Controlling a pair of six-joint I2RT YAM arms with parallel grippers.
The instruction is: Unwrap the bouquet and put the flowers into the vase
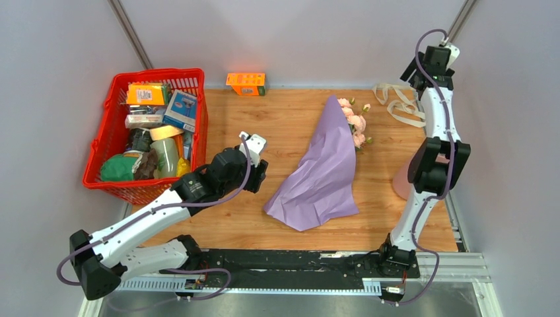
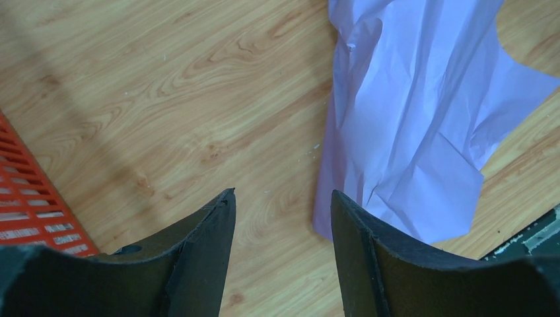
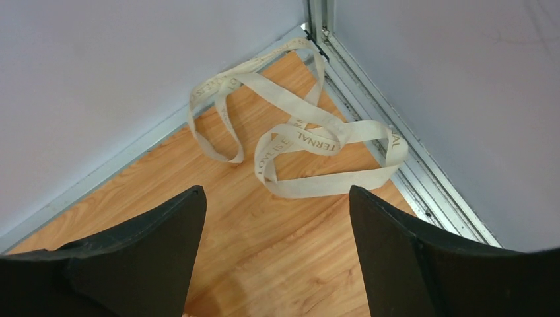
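The pale pink roses (image 1: 354,123) with green stems lie on the wooden table (image 1: 264,119) under a crumpled lilac-purple paper sheet (image 1: 320,175), and only the blooms show at the far tip of the sheet. The cream fabric ribbon (image 3: 310,139) lies loose in the corner far right of the sheet. The right claw (image 3: 277,198) is above it, jaws wide apart and empty. The left claw (image 2: 284,198), also apart and empty, is just left of the sheet. The matte dusty-pink vase (image 1: 401,181) is right of the sheet, mostly hidden by the right arm, so I cannot tell if it stands upright. The stems are covered, so a pull on the paper may drag or scatter the roses. The right arm, returning toward the sheet, may also knock the vase.
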